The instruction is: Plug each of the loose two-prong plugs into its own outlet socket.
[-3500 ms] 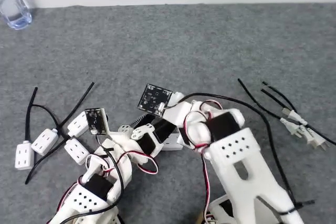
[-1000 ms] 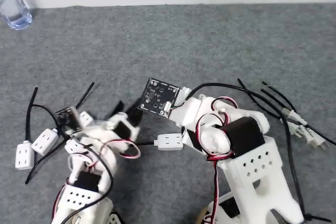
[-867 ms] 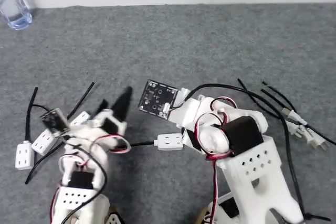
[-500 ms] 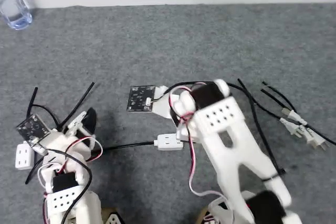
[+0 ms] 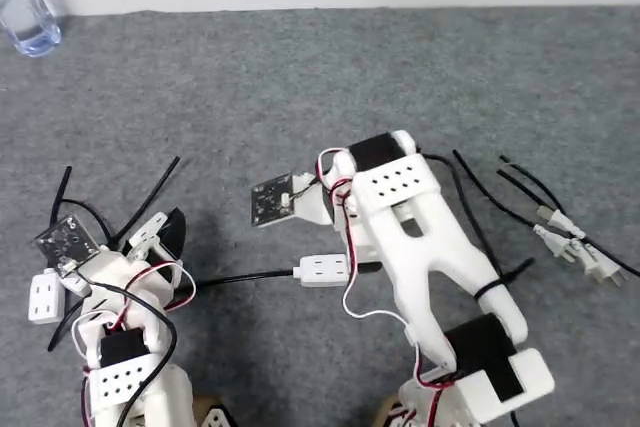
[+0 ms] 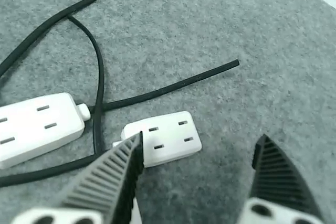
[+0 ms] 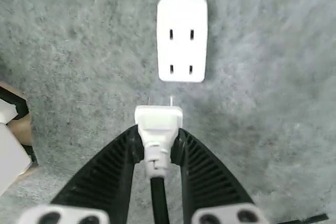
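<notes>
Since the left arm (image 5: 120, 307) swung off to its own side a moment ago, the high view has the middle socket (image 5: 323, 269) lying by itself on the counter (image 5: 350, 77). Its black cord (image 5: 240, 277) runs toward that arm. The right arm (image 5: 400, 207) has turned and come over this socket, while the spare plugs (image 5: 565, 237) lie well apart near the counter's right edge.

From the left wrist, the left pincer (image 6: 199, 148) stands wide open and empty above a second socket (image 6: 163, 142), with a third socket (image 6: 37, 127) beside it among loose cords.

From the right wrist, the right pincer (image 7: 157, 134) is clamped on a plug (image 7: 158, 118). Its two prongs point at the middle socket (image 7: 182, 40), stop just short of it, and sit a little to one side of the nearer pair of slots.

Insertion looks like the next step. With nothing holding the socket now, a push may slide it along the counter rather than seat the prongs, so the plug probably needs a small sideways correction first.
</notes>
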